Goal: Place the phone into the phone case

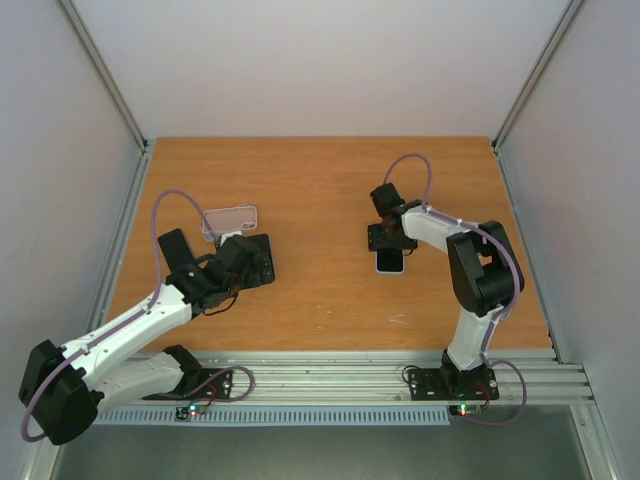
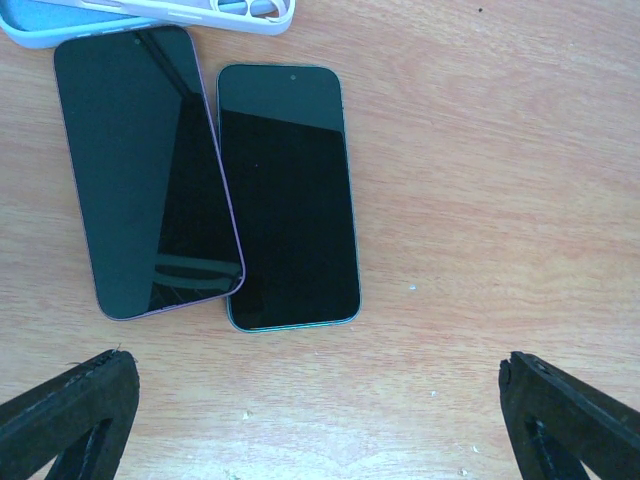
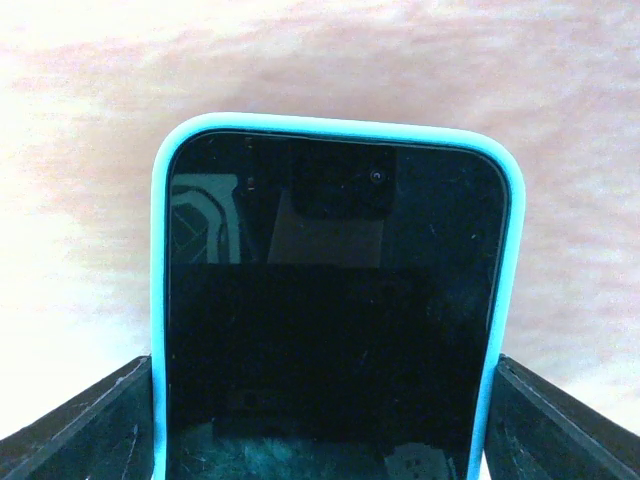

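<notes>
From above, the left fingers (image 1: pixel 238 262) hang near a pale case (image 1: pixel 230 218); the right fingers (image 1: pixel 386 238) sit at a phone (image 1: pixel 389 263) right of centre on the tabletop (image 1: pixel 320 180). At the left wrist, those fingers (image 2: pixel 70 415) spread wide and empty above a purple-edged phone (image 2: pixel 145 170) overlapping a teal-edged phone (image 2: pixel 290 200). At the right wrist, the phone sits in a blue case (image 3: pixel 160 300), fingers (image 3: pixel 75 430) closed against its long sides.
</notes>
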You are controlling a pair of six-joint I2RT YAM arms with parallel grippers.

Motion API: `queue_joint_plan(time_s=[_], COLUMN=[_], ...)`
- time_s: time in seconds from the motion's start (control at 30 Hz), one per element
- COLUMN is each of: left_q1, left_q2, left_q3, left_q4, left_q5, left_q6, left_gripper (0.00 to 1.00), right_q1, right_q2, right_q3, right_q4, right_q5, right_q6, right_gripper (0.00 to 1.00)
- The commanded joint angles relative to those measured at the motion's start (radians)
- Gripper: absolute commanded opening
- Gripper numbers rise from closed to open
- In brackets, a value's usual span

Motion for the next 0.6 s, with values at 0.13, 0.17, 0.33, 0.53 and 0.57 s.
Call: queue_joint_plan(time_s=[0.13,0.17,0.33,0.53,0.57], left_q1=[0.005,0.005,0.006,0.006,0.006], left_q2=[0.004,0.003,-0.005,0.004,0.003], left_q3=[0.02,0.019,0.009,0.007,0.005], left_q4=[0.008,0.007,0.014,0.028,0.03], left_q5=[-0.018,-0.017,-0.023,-0.01,-0.009], left_q6=[0.025,0.025,0.025,0.028,0.027], left_gripper=[0.99,0.99,0.99,0.99,0.99], right_q1=[-0.14,-0.144,-0.153,-0.154,-0.154], right_q2=[0.078,0.086,0.123,0.153,0.155], right_q3=[0.136,0.15,0.174,0.189,0.192], right_q4=[0.004,-0.008,-0.057,-0.089,-0.09], right_q5=[-0.143,-0.137,-0.158,-0.175,-0.175], right_q6=[-0.138,-0.148,-0.199,-0.233,-0.23], right_gripper=[0.71,0.72,0.74,0.79,0.81])
